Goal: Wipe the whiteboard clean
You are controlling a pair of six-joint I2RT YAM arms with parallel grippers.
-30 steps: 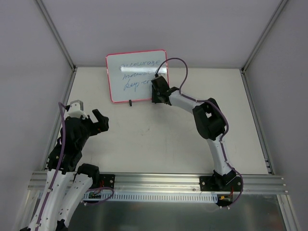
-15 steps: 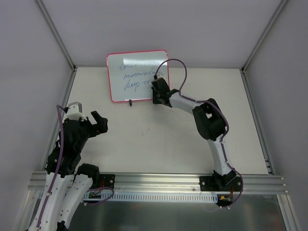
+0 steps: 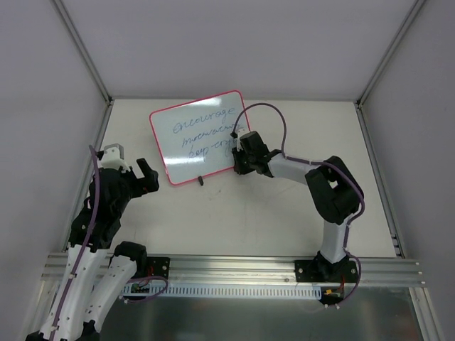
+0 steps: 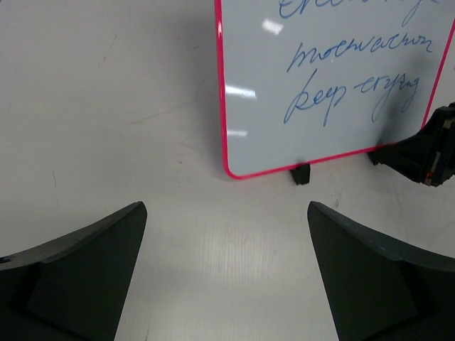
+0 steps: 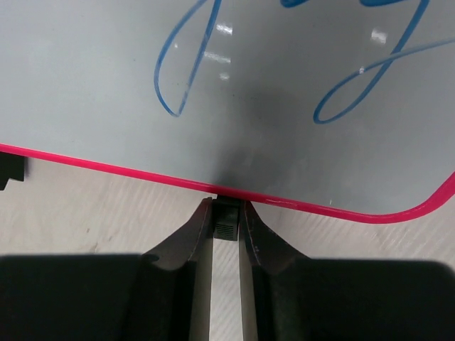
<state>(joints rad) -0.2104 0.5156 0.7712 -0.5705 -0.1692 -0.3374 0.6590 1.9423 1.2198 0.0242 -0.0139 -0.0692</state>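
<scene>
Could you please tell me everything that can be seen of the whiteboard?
The whiteboard is a flat white rectangle with a thin pink-red rim and rounded corners. Its surface looks glossy and shows glare. Three lines of blue handwriting cover it, none erased. It sits on the table toward the back, turned askew; whether it lies fully flat I cannot tell. Two small black clips sit on its near edge: one is free, the other is pinched by the right gripper.
</scene>
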